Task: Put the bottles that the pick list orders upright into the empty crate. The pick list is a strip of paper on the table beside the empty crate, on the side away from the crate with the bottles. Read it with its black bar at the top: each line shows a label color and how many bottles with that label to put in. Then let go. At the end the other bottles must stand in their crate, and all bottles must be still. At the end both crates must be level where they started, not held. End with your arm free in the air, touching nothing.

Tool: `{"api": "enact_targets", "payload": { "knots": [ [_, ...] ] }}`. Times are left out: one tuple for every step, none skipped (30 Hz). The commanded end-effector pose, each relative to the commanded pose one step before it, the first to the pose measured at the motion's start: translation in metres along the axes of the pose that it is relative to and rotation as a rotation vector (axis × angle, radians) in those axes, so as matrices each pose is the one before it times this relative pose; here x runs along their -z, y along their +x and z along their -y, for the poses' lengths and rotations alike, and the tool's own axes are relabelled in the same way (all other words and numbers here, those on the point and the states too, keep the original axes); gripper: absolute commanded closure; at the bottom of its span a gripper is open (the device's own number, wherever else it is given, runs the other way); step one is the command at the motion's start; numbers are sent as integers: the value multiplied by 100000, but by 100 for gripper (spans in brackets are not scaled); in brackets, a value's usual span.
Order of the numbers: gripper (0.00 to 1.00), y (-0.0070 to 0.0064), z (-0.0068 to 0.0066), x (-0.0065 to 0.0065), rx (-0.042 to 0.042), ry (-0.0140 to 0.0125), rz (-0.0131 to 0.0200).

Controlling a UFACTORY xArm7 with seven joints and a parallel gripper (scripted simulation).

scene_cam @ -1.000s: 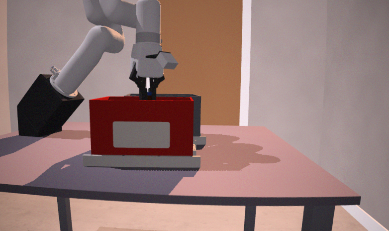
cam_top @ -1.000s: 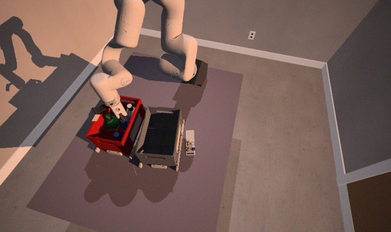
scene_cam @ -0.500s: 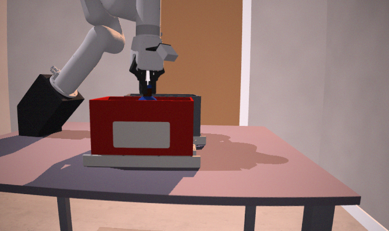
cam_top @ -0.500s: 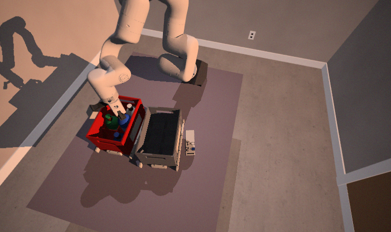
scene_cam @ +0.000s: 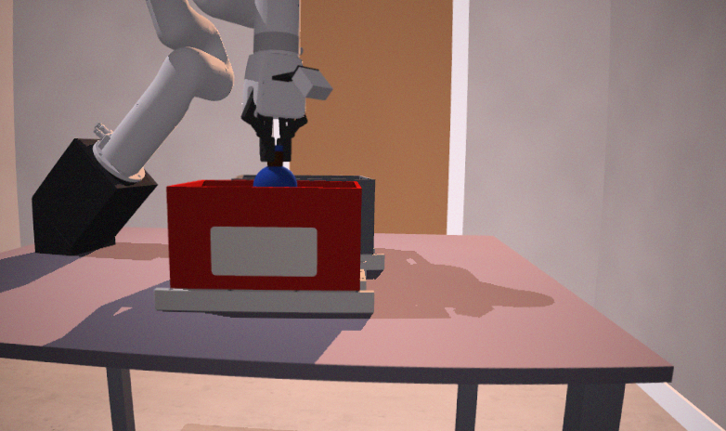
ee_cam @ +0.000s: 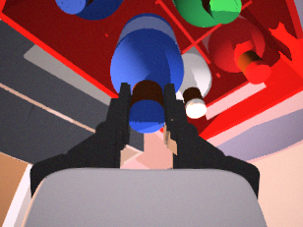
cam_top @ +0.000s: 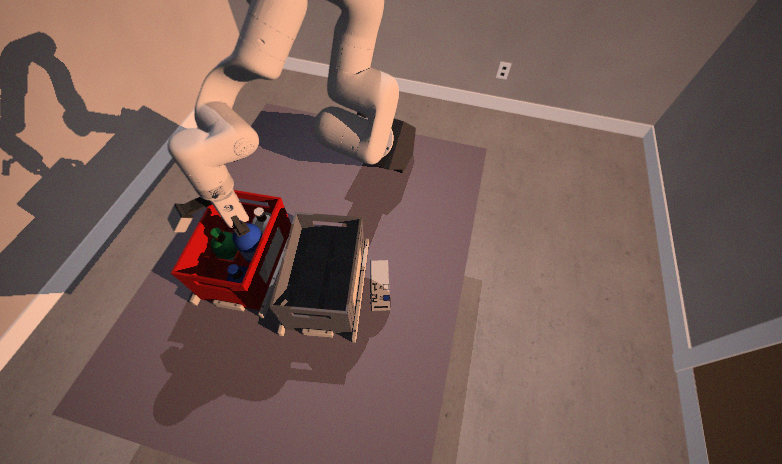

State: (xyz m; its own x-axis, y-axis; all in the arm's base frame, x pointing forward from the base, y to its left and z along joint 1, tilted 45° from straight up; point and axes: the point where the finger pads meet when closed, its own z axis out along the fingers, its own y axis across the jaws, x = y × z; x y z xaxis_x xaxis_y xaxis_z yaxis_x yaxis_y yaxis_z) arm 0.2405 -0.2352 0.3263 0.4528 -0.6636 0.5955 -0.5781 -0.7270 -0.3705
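Note:
My gripper (cam_top: 241, 227) (scene_cam: 276, 155) (ee_cam: 147, 96) is shut on the neck of a blue bottle (cam_top: 247, 238) (scene_cam: 275, 176) (ee_cam: 145, 58). The bottle is upright and raised, its shoulder above the rim of the red crate (cam_top: 241, 295) (scene_cam: 188, 241), its lower part inside. In that crate stand another blue bottle (cam_top: 233, 269) (ee_cam: 105, 9), a green bottle (cam_top: 223, 247) (ee_cam: 189, 11), a white bottle (cam_top: 259, 213) (ee_cam: 197, 73) and a red bottle (ee_cam: 231, 45). The grey crate (cam_top: 319, 319) (scene_cam: 368, 214) looks empty. The pick list (cam_top: 379, 270) shows a white and a blue square; its digits are too small to read.
The two crates stand close side by side on pale base strips. The red crate's wall and the grey crate's near wall lie between the held bottle and the grey crate's inside. The robot's dark base block (cam_top: 401, 146) (scene_cam: 87, 203) stands at the table's back.

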Motion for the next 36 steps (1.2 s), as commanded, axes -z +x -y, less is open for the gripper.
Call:
{"api": "enact_targets", "payload": {
  "knots": [
    [100, 159, -12, 1008, -38, -2, -477],
    [100, 0, 0, 167, 0, 0, -1],
    [100, 0, 0, 167, 0, 0, -1],
    [100, 0, 0, 167, 0, 0, -1],
    [100, 0, 0, 167, 0, 0, -1],
    [100, 0, 0, 167, 0, 0, -1],
    [100, 0, 0, 167, 0, 0, -1],
    [100, 0, 0, 167, 0, 0, -1],
    [100, 0, 0, 167, 0, 0, 0],
    [100, 0, 0, 0, 0, 0, 0],
    [100, 0, 0, 0, 0, 0, 0],
    [100, 0, 0, 168, 0, 0, 0],
    [100, 0, 0, 167, 0, 0, -1],
    [100, 0, 0, 167, 0, 0, -1],
    [100, 0, 0, 167, 0, 0, 0],
    [100, 0, 0, 167, 0, 0, 0],
    [100, 0, 0, 167, 0, 0, 0],
    [100, 0, 0, 167, 0, 0, 0],
    [100, 0, 0, 167, 0, 0, 0],
    [100, 0, 0, 167, 0, 0, 0],
    [100, 0, 0, 167, 0, 0, 0],
    [100, 0, 0, 167, 0, 0, 0],
    [100, 0, 0, 167, 0, 0, 0],
    [100, 0, 0, 167, 0, 0, 0],
    [100, 0, 0, 167, 0, 0, 0],
    [100, 0, 0, 167, 0, 0, 0],
    [100, 0, 0, 0, 0, 0, 0],
    [100, 0, 0, 0, 0, 0, 0],
    [100, 0, 0, 168, 0, 0, 0],
    [100, 0, 0, 167, 0, 0, 0],
    [100, 0, 0, 167, 0, 0, 0],
    [100, 0, 0, 167, 0, 0, 0],
    [100, 0, 0, 167, 0, 0, 0],
    [100, 0, 0, 167, 0, 0, 0],
    [100, 0, 0, 167, 0, 0, 0],
    [100, 0, 0, 167, 0, 0, 0]
  ]
}}
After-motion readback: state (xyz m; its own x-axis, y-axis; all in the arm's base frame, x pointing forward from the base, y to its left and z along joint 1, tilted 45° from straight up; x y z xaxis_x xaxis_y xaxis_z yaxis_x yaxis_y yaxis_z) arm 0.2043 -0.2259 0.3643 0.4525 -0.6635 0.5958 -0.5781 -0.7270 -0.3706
